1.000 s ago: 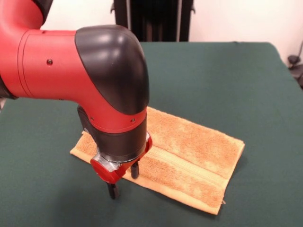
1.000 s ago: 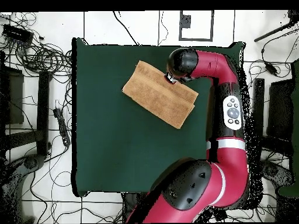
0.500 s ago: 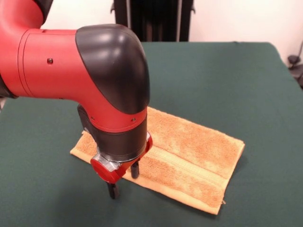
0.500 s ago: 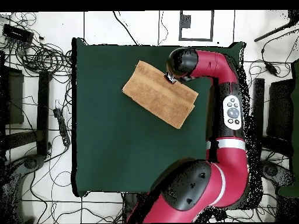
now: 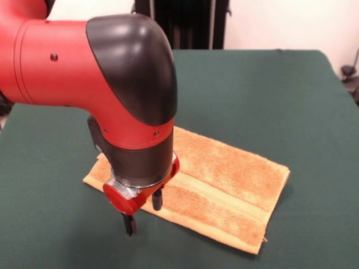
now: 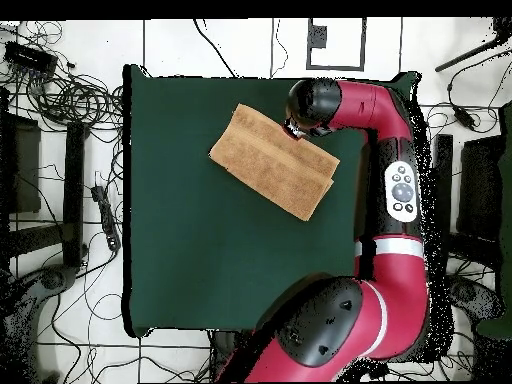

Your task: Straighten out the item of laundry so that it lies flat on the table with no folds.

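Gripper [image 5: 143, 212] open at towel [image 5: 224, 190] edge, towel folded on table [image 5: 280, 95].

Front view: orange-tan towel lay as a long folded rectangle, skewed on the dark green table, a flat woven band running lengthwise along it. Red and black arm [image 5: 95, 89] was over the towel's left end and hid that part. Two dark fingers [image 5: 157, 199] stood apart, nothing between them; one sat over the towel's near long edge, the other [image 5: 130, 224] just off the cloth over bare table. Couldn't tell if the tips touched the surface. Overhead view: towel [image 6: 272, 160] sat in the upper middle of the table [image 6: 200, 260], set diagonally, with the arm's wrist [image 6: 312, 104] over its upper right edge; gripper itself hidden under the wrist there. Cables [image 6: 70, 90] cluttered the floor around the table.
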{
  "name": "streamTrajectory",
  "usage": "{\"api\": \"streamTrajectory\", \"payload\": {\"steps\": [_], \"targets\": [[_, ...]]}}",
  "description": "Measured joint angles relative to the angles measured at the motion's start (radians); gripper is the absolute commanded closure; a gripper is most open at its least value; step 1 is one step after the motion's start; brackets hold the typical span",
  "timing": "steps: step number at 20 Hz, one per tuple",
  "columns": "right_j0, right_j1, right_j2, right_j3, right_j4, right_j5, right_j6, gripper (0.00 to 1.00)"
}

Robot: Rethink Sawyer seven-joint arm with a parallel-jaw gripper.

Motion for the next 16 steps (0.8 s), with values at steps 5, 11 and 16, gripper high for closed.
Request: {"api": "streamTrajectory", "payload": {"steps": [5, 11, 16], "targets": [[0.0, -0.025, 0.0, 0.0, 0.0, 0.0, 0.0, 0.0], [0.0, -0.047, 0.0, 0.001, 0.0, 0.0, 0.0, 0.0], [0.0, -0.062, -0.001, 0.012, 0.001, 0.0, 0.0, 0.0]]}}
